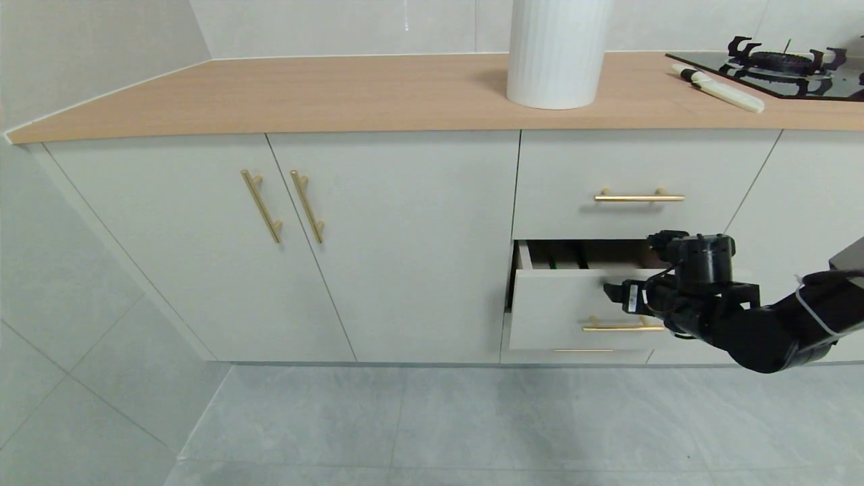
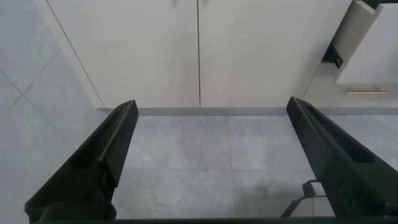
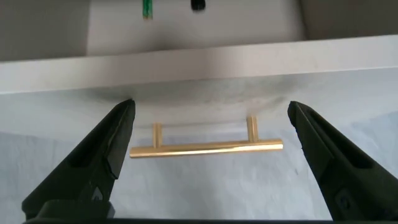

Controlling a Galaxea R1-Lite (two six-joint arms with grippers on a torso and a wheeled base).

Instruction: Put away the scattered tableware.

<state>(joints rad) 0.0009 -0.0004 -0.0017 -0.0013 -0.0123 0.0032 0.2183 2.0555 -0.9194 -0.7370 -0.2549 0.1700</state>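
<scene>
- The right jaws stood wide open, holding nothing, facing the brass handle (image 3: 205, 148) of the partly open drawer (image 1: 560, 310).
- The left jaws gaped wide and empty above the floor (image 2: 205, 162).
- A knife (image 1: 717, 88) lay on the counter (image 1: 304, 94) beside the hob (image 1: 776, 67).

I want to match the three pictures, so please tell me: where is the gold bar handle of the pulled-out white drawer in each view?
Head view: the gold bar handle lies low on the right, on the pulled-out white drawer's front.
Left wrist view: a gold handle shows at the picture's upper right; I cannot tell whether it is this one.
Right wrist view: centre.
Shared landmark: the drawer's front.
</scene>
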